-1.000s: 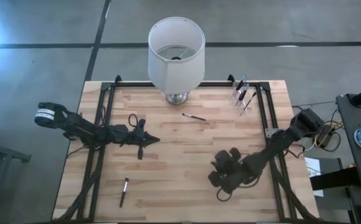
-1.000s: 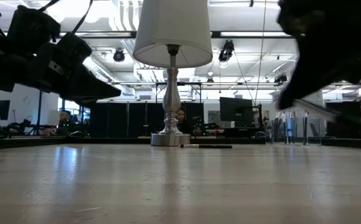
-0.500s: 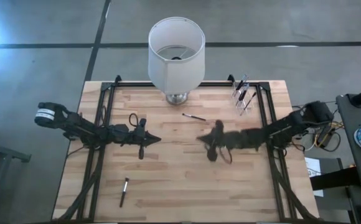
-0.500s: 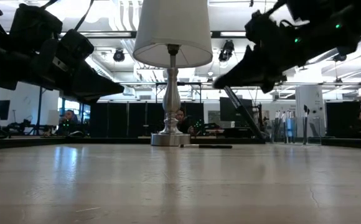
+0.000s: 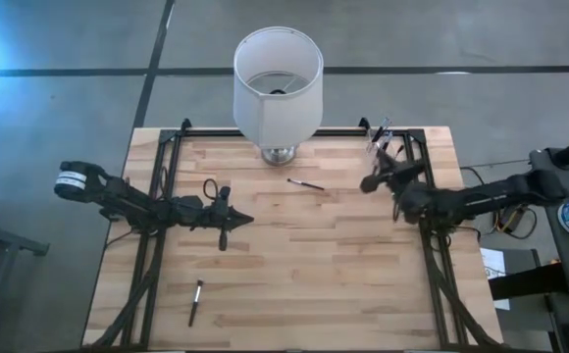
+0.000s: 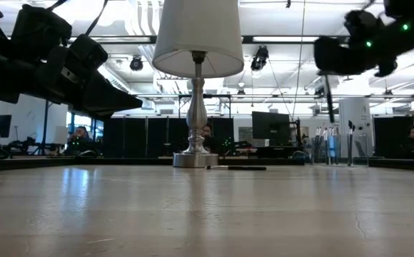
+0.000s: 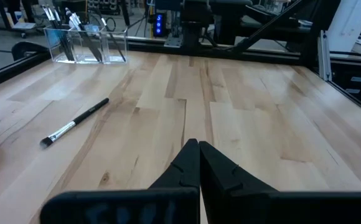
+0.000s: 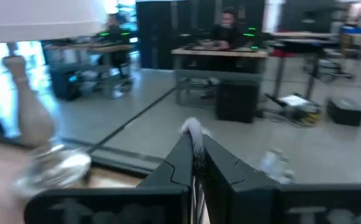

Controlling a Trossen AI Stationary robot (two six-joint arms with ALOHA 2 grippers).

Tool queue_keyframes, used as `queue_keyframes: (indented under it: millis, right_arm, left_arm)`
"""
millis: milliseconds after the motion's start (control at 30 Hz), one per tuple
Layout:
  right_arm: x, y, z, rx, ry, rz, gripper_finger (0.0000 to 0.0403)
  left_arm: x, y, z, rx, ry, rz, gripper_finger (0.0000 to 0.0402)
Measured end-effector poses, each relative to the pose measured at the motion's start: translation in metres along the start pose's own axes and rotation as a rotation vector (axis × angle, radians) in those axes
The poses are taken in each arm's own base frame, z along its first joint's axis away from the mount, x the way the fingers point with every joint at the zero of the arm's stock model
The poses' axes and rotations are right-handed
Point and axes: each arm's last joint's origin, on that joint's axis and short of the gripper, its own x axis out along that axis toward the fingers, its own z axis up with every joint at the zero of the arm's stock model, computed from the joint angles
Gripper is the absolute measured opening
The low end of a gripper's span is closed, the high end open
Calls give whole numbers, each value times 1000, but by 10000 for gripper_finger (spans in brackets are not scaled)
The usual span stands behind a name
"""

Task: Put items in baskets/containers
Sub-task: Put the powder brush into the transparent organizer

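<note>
From above, my right gripper [image 5: 371, 182] sits at about two o'clock on the table [image 5: 294, 265], just short of the clear cup [image 5: 384, 149] in the far right corner, which already bristles with brushes. One loose brush [image 5: 306, 183] lies near the lamp [image 5: 277, 88] at twelve o'clock, another [image 5: 195, 301] down at seven o'clock. My left gripper [image 5: 240, 219] waits clenched and empty at nine o'clock, toward the middle.

From table height, my right gripper [image 6: 321, 56] hangs high at two o'clock with a thin dark brush shaft [image 6: 329, 96] dangling below it, tip above the cup [image 6: 337, 148]. I judge the drop is the step in hand: I should centre that shaft over the cup's mouth and lower until the tip is inside the rim before letting go, or it may glance off the brushes already standing there.

My left wrist view shows closed fingers [image 7: 193, 165] over bare wood, the loose brush [image 7: 75, 122] at ten o'clock and the cup [image 7: 87, 43] beyond it at eleven.

My right wrist view shows my fingers [image 8: 183, 162] clamped on a brush, its pale bristle tuft [image 8: 193, 132] poking up between them; the lamp base [image 8: 46, 165] sits at nine o'clock. The cup I see only as a blur here, just right of my fingers, so I would trust the overhead view for aim.
</note>
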Motion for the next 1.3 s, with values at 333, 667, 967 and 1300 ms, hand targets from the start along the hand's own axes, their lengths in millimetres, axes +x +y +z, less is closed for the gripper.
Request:
queue_keyframes:
  millis: [333,667,967,1300]
  right_arm:
    - [17,-52,-10,55,-74,41,12]
    - [27,-68,-8,-24,-4,44,12]
    - [26,-80,-22,48,-25,-4,12]
    - [25,-89,-42,151,-12,-56,12]
  left_arm:
    - [0,0,0,0,-2,2,0]
    - [0,0,0,-2,2,3,0]
    - [0,0,-1,-4,8,8,0]
    - [0,1,-1,-6,6,21,0]
